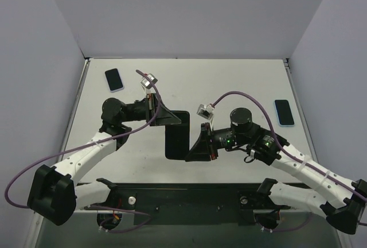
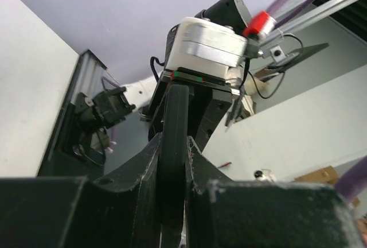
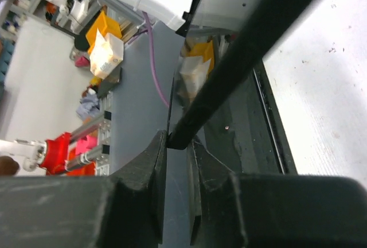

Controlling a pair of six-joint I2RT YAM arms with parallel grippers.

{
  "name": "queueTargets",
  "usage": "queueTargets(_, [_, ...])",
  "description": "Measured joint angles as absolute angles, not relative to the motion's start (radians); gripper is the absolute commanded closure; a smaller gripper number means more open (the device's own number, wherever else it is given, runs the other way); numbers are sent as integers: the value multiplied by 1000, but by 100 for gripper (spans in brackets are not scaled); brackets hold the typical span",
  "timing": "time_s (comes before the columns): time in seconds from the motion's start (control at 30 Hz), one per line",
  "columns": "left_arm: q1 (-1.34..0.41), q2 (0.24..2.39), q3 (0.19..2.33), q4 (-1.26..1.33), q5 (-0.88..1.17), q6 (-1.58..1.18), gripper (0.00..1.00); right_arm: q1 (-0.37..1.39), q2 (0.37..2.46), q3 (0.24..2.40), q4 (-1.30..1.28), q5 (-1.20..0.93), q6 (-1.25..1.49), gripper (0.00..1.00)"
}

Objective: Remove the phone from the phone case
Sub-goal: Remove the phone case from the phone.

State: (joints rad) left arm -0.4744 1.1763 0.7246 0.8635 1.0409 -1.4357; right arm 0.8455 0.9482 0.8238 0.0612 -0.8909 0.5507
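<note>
My right tool (image 1: 190, 151) is closed on the near right edge of the black phone (image 1: 176, 136). In its wrist view the fingers (image 3: 143, 173) pinch a thin dark edge with almost no gap between them. The phone sits in the middle of the surface (image 1: 241, 81), between both arms, and I judge it is held high above the surface, though I cannot be sure from the top view. My left tool (image 1: 172, 119) is closed on the far left corner of the same phone, and its wrist view shows the dark edge clamped between the jaws.

I cannot tell the phone case apart from the phone, as everything there is black. My judgement is that the task is at the separating step: both tools have a grip, but the phone is not yet out. The next move calls for one tool to hold only the rim of the case while the other pushes or peels the body free. If both grip through case and phone together, pulling will do nothing.

The two tools are very close together, so they may collide. The purple cable (image 1: 241, 94) of the right arm arches just above the work. Farther away, a blue-rimmed phone (image 1: 284, 112) lies to the right and another one (image 1: 114, 80) at the far left, both well apart from the grasp.
</note>
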Motion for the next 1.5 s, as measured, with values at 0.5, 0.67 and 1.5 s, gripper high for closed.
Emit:
queueTargets(0.5, [-458,1299,725,1193,1074,-1776,100,1228,1033,1134,-303,-248,-6,100])
queueTargets(0.67, [-452,1449,725,1246,999,-1898,100,1227,1097,1137,-289,-59,-172,100])
queueTargets(1.5, [-199,1665,1049,1029,876,-1574,100,589,1439,1066,497,-783,735,55])
